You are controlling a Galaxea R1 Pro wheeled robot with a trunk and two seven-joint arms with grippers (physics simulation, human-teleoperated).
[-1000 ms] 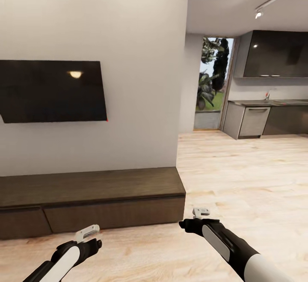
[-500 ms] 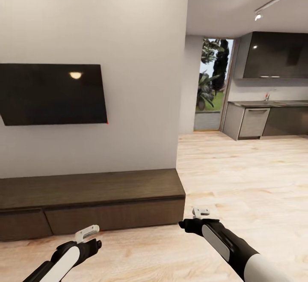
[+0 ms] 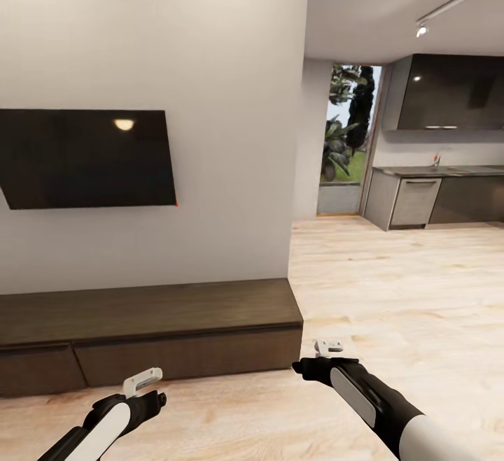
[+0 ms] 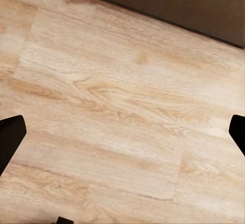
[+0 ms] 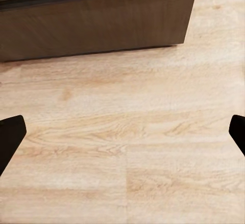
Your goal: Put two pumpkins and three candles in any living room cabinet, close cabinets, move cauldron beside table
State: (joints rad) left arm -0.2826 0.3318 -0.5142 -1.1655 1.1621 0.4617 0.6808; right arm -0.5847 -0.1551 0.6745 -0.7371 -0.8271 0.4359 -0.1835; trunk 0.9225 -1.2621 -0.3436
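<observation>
Both my left gripper (image 3: 143,382) and right gripper (image 3: 329,347) hang spread and empty, the cabinet (image 3: 150,331) running crosswise ahead, probably nearer my left.

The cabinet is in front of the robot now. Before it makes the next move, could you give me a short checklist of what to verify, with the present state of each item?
1. Cabinet within view and ahead of the robot: ok, it stands low against the wall under the TV.
2. Cabinet fronts shut: ok for the panels the head view shows; its far left end is cut off, cannot tell.
3. Left gripper free: ok, open, nothing between the fingers.
4. Right gripper free: ok, open and empty.
5. Wooden floor between the grippers and the cabinet free of obstacles: ok.
6. Location of pumpkins, candles and cauldron known: cannot tell.
</observation>
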